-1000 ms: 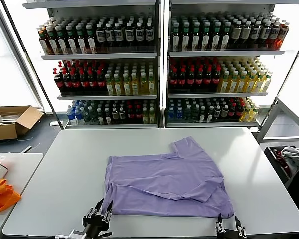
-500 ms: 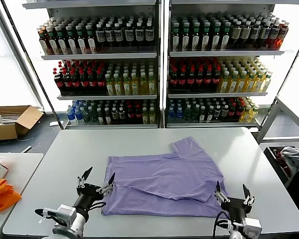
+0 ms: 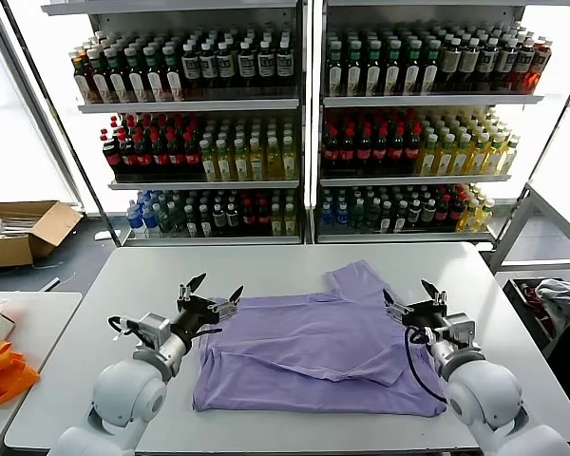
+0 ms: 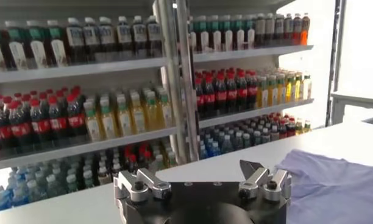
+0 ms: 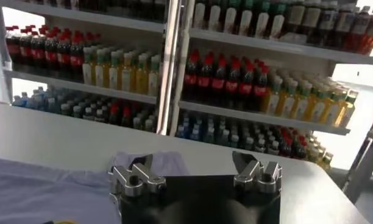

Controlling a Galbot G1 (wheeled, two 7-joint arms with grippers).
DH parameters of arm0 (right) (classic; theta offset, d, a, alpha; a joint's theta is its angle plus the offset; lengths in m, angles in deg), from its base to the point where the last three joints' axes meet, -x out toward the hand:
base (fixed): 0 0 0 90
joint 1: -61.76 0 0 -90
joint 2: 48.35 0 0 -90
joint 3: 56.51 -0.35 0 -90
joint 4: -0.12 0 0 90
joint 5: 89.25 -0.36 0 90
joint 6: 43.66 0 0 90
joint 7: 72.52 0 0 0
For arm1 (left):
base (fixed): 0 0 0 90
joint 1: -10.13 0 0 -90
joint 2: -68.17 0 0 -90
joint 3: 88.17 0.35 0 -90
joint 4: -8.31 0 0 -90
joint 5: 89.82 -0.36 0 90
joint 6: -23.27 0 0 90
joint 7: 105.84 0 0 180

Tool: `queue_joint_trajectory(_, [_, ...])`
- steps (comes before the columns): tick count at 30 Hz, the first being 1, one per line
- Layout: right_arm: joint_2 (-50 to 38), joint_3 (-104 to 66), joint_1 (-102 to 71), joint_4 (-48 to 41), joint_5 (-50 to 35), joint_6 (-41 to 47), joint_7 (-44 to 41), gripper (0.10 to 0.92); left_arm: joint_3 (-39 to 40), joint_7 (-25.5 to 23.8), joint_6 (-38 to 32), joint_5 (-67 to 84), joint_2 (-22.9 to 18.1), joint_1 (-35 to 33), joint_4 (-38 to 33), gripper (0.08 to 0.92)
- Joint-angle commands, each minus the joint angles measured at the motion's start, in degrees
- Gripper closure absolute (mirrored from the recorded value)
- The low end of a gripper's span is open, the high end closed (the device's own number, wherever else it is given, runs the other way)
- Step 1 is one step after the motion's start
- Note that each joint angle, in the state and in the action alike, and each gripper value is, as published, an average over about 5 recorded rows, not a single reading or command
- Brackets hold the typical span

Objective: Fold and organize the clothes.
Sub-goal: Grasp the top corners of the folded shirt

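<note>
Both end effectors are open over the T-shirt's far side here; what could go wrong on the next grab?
The T-shirt already lies in overlapping layers, so the left end effector may pinch only the top layer. The right end effector sits beside the protruding sleeve and might catch it rather than the body's edge, skewing the fold.

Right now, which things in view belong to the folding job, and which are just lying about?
Job:
lavender T-shirt, partly folded on the table
left gripper, open at the shirt's left edge
right gripper, open at its right edge

Lying about:
orange bag
cardboard box
grey-white cloth bundle
drink shelves
</note>
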Motion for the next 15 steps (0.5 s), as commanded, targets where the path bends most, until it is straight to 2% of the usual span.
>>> queue_joint_trajectory(1, [0.02, 9.50, 19.02, -18.41, -3.73, 2.66, -3.96, 0.203, 5.71, -0.31, 5.51, 3.43, -1.41, 14.57, 18.77, 0.177])
queue_joint_trajectory(15, [12.99, 9.16, 24.58, -29.66, 1.45, 1.98, -5.24, 0.203, 5.86, 1.47, 6.57, 3.15, 0.16, 12.69, 20.09, 0.177])
